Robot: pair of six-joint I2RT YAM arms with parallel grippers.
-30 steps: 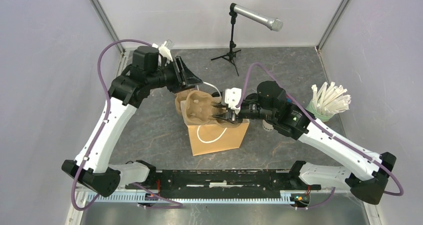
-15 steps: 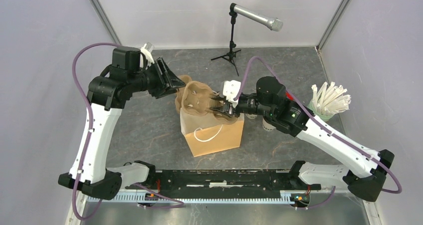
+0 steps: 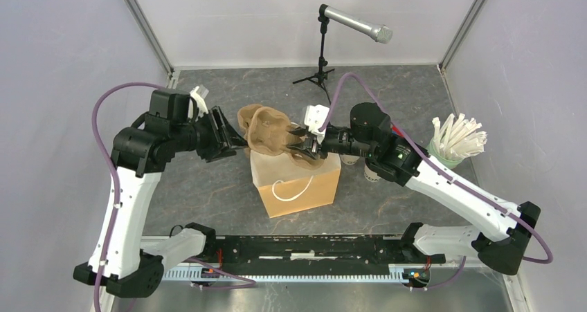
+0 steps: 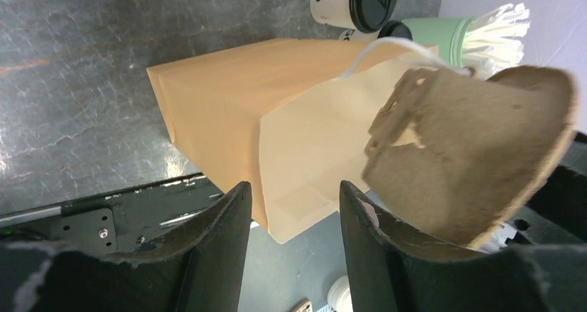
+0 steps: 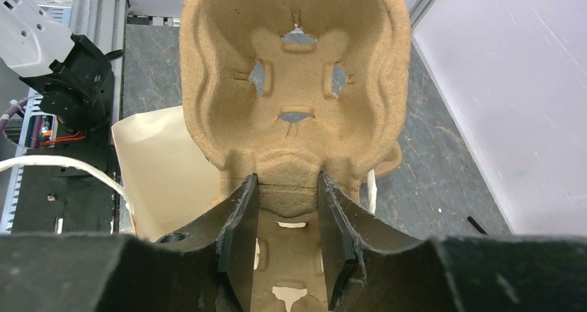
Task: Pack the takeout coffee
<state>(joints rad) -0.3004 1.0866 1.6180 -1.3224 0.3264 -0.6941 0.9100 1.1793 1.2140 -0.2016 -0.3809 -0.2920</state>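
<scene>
Our left end effector [image 4: 294, 194] has just backed away from the brown cup carrier [image 5: 291, 63] to the left, jaws wide and empty; a second ago it was right by it. Our right end effector [image 5: 286, 187] alone pinches the carrier above the paper bag [image 4: 221, 104]. The coffee cups [image 4: 353, 4] wait on the bench [image 4: 69, 84] just right of the bag, not packed yet

Left: elbow high, forearm angled down, gripper [image 3: 234, 136] aimed inward, jaws apart, empty. Right: stretched forward and leftward, wrist level, gripper [image 3: 304, 144] clamped on cup carrier [image 3: 266, 133] edge, pointing toward the opposite arm.
</scene>
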